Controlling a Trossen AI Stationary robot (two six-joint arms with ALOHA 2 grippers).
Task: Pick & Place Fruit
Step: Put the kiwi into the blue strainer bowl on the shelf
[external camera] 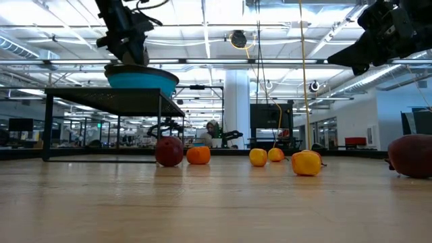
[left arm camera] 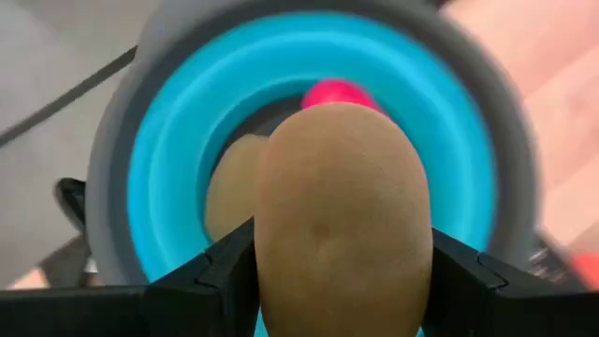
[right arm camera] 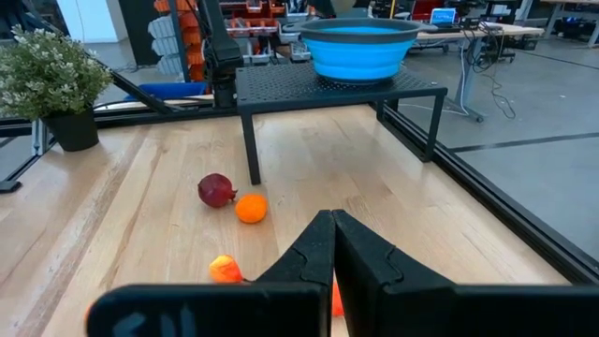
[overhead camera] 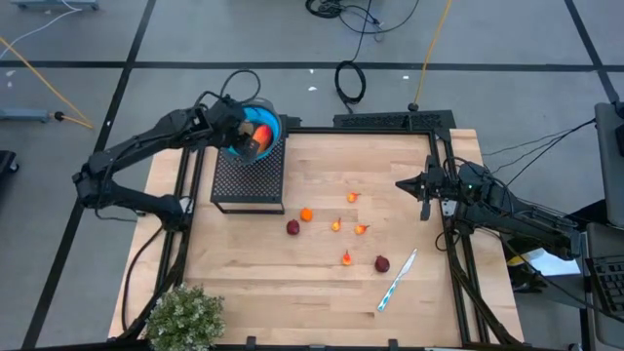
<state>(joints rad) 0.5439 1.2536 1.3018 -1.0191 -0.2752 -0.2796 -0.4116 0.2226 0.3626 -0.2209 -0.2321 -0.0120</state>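
- The left gripper (left arm camera: 337,281) hangs over the blue bowl (overhead camera: 265,125), which sits on a black perforated stand (overhead camera: 249,180) at about ten o'clock on the wooden counter (overhead camera: 244,263).
- Its fingers (left arm camera: 220,281) clamp a brown-green oval fruit (left arm camera: 342,225) between them, right above the bowl's mouth.
- Inside the bowl lie a second brownish oval (left arm camera: 234,183) and a pink-red piece (left arm camera: 337,94), both partly hidden by the held fruit.
- The right gripper (right arm camera: 333,245) waits above the counter's three o'clock edge, its fingers pressed together with nothing between them.
- Loose fruit lies near the counter's centre: a dark red ball (overhead camera: 292,227) just beside an orange ball (overhead camera: 306,214), both near the stand's foot.
- Small orange pieces are scattered toward four o'clock: one (overhead camera: 352,197), one (overhead camera: 336,225), one (overhead camera: 361,229) and one (overhead camera: 346,258).
- Another dark red ball (overhead camera: 381,263) rests at about five o'clock, near a white-and-blue knife (overhead camera: 397,281).
- A bushy green plant (overhead camera: 183,317) stands at the seven o'clock corner.
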